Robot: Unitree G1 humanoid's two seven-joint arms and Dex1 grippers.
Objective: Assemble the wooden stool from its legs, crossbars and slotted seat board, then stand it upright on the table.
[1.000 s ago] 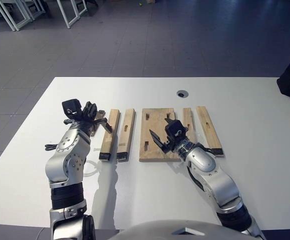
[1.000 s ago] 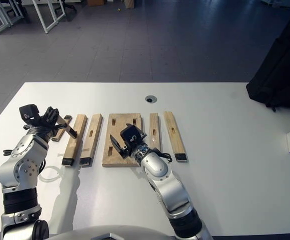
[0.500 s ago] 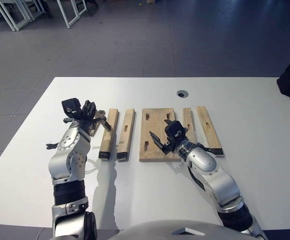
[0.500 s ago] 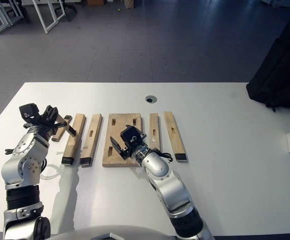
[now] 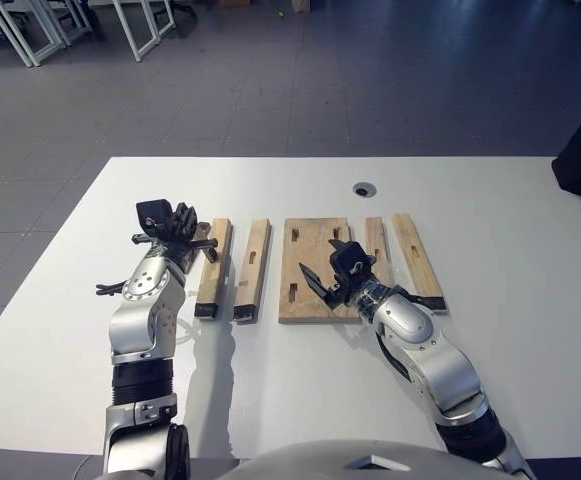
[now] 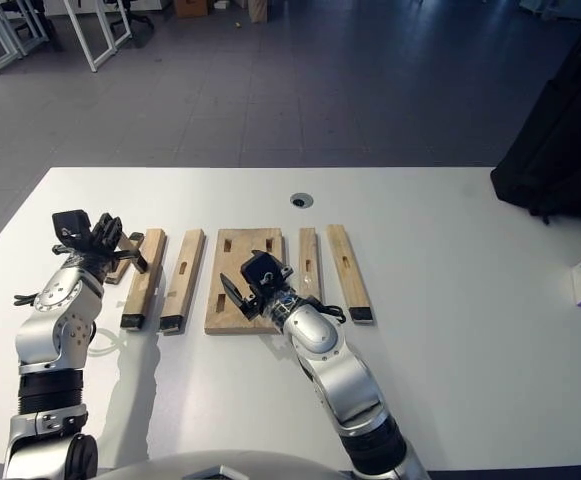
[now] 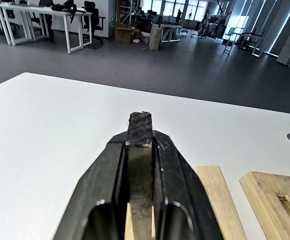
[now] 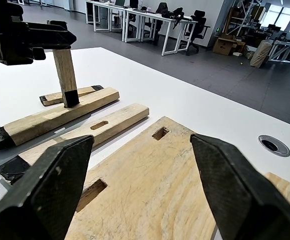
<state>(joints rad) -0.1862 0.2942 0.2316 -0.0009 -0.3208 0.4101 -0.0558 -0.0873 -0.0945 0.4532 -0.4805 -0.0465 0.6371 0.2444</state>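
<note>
White table [image 5: 510, 330] seen from above, with stool parts laid flat in a row. The seat board [image 5: 316, 262] lies in the middle, with small slots cut in it. To its left lie the inner left leg [image 5: 253, 270] and the outer left leg [image 5: 213, 275], side by side and apart. To its right lie the narrower inner right leg [image 5: 375, 238] and the outer right leg [image 5: 417, 262]. Each leg has a slot.

The left gripper [image 5: 185, 232] is at the far end of the outer left leg, its jaws clenched on a short crossbar [image 8: 64, 67]. The crossbar stands nearly upright, its dark lower end at that leg; whether they touch cannot be told. A 2nd crossbar [image 8: 77, 93] lies flat just beyond that leg.

The right gripper [image 5: 328, 275] hovers over the near right part of the seat board, jaws spread wide, grasping nothing.

A round grommet [image 5: 365, 187] sits in the table beyond the board.
</note>
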